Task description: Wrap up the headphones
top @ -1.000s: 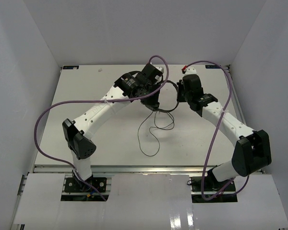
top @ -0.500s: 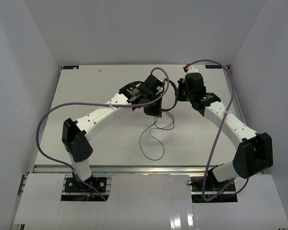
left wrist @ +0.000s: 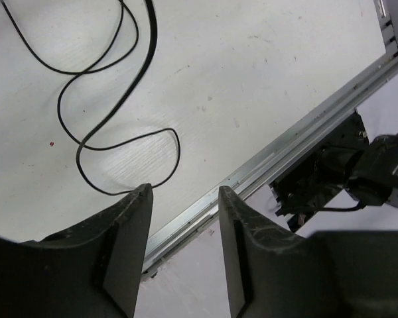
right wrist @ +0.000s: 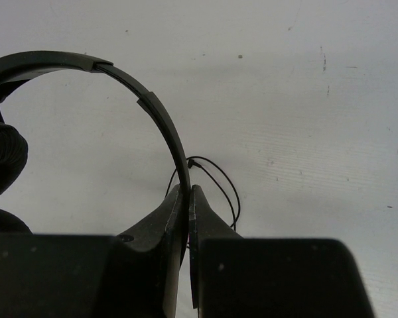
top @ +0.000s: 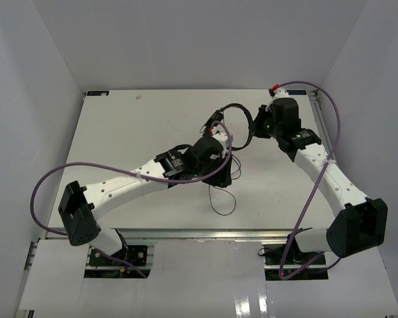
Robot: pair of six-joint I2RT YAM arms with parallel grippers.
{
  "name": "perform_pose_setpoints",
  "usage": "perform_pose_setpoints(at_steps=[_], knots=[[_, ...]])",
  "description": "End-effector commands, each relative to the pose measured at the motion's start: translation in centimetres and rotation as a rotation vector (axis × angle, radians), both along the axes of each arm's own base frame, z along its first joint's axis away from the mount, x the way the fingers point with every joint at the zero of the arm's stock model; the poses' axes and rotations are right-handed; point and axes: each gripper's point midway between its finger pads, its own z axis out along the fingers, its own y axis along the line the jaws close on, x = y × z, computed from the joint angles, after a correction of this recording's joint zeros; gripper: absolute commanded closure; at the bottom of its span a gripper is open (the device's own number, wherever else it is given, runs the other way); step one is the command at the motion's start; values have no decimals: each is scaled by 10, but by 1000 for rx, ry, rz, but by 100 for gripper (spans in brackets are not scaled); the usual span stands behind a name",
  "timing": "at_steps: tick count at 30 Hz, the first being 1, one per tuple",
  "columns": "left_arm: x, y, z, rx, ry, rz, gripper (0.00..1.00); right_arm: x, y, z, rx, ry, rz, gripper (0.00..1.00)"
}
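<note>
The right gripper [right wrist: 188,191] is pinched tight on the headband of the headphones [right wrist: 156,109], which sit at upper centre of the overhead view. The left gripper [left wrist: 184,193] has its fingers apart and empty above the cable [left wrist: 77,159], and its arm stretches low toward the centre.

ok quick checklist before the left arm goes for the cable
1. Right gripper shut on the headband: ok.
2. Left gripper jaws apart, nothing between them: ok.
3. Cable wrapped: not ok, it lies in loose loops on the table.
4. Nearest loop clear of the left gripper: cannot tell.
5. Cable's plug end located: cannot tell.
</note>
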Motion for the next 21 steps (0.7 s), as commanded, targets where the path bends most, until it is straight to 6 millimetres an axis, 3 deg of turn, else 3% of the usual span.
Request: perform_pose_setpoints(at_steps=[1, 2, 3, 6, 9, 11, 13, 21], knots=[[8, 2, 36, -159, -230, -14, 40, -9, 8, 65, 136, -109, 54, 92], [9, 4, 27, -151, -264, -25, 38, -11, 7, 68, 147, -113, 61, 92], [11, 4, 36, -179, -301, -25, 37, -12, 7, 70, 153, -114, 66, 92], [6, 16, 41, -236, -408, -55, 30, -16, 5, 73, 169, -117, 86, 92], [-1, 33, 27, -250, -471, -76, 27, -18, 4, 71, 174, -111, 101, 92], [-5, 40, 38, -304, -546, -87, 26, -21, 6, 69, 179, -104, 117, 92], [-8, 47, 21, -279, -578, -119, 26, -23, 6, 67, 178, -102, 126, 92], [-28, 36, 18, -422, -695, -256, 26, -28, 7, 65, 175, -102, 152, 92]])
